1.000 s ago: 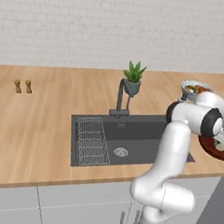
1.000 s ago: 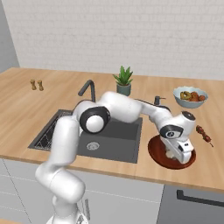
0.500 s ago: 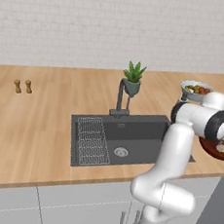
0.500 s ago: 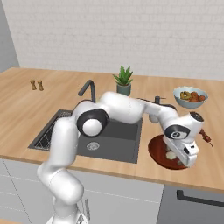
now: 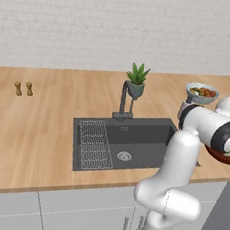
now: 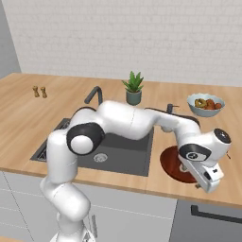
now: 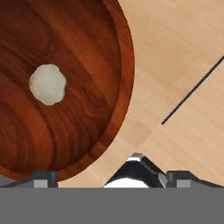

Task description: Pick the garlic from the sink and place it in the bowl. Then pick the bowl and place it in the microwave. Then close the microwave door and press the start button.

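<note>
The counter (image 6: 56, 101) carries everything; the sink (image 5: 150, 136) sits in its middle. The bowl (image 6: 172, 165) stands at the counter's 4 o'clock corner, likely so that its rim is free for a grasp. The gripper (image 7: 111, 177) hangs over the rim at the bowl's 5 o'clock. I cannot tell how wide the jaws stand; they hold nothing. The garlic (image 7: 47, 84), pale and lumpy, lies inside the bowl.

No readable text, labels or numbers
</note>
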Controlling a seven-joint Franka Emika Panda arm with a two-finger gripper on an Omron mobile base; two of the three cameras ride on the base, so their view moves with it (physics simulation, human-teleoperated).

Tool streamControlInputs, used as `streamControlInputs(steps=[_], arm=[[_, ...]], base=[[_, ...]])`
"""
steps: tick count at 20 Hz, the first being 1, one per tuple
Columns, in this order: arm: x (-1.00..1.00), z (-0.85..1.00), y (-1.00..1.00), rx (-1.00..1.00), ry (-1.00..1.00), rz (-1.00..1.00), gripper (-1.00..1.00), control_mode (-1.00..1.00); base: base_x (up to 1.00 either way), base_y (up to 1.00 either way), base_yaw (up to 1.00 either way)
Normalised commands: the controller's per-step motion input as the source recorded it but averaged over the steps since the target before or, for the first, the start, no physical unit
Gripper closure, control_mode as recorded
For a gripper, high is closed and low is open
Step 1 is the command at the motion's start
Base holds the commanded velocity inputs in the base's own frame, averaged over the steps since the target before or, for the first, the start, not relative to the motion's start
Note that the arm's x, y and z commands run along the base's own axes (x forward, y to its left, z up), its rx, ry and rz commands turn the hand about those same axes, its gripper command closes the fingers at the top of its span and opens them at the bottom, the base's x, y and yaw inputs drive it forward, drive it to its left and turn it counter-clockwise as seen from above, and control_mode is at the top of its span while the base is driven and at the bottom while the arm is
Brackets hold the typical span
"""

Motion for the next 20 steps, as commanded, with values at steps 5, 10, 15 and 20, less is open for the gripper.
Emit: streamControlInputs(steps=[5, 10, 15, 20], arm=[[0.01, -0.3, 0.0, 0.11, -0.07, 0.0, -1.0, -1.0], [0.43, 0.0, -0.11, 0.12, -0.04, -0.04, -1.0, -1.0], [0.17, -0.07, -0.37, 0.08, -0.04, -0.07, -1.0, -1.0], [0.0, -0.28, -0.24, 0.06, -0.02, -0.06, -1.0, -1.0]], base=[[0.0, 0.0, 0.0], [0.0, 0.0, 0.0], [0.0, 0.0, 0.0], [0.0, 0.0, 0.0]])
